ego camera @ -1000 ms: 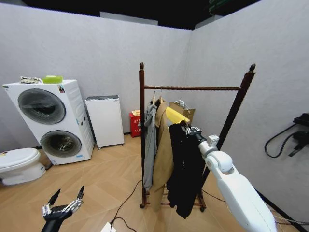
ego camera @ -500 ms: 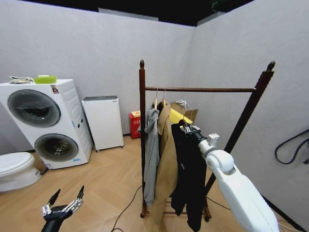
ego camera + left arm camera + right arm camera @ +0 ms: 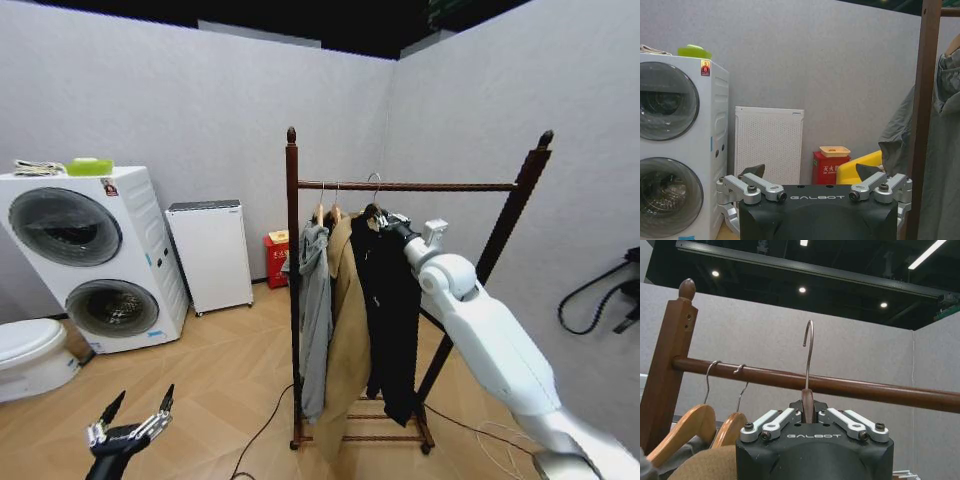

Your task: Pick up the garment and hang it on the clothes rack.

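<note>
From the head view, the right gripper [image 3: 383, 224] held the long black soft-fabric garment [image 3: 388, 300] by its hanger, just beside the tan coat [image 3: 347, 320], under the top bar of the tall reddish-brown wooden clothes rack [image 3: 292, 260]. The left gripper [image 3: 132, 416] hung low, fingers spread, empty.

In the left wrist view, that gripper [image 3: 815, 180] was spread wide, holding nothing.

In the right wrist view, the right gripper [image 3: 810, 416] clamped the hanger's neck; the metal hook [image 3: 810, 347] rose above the bar, seemingly not over it. Letting go there would likely drop the garment; it might also snag neighbouring hangers.
</note>
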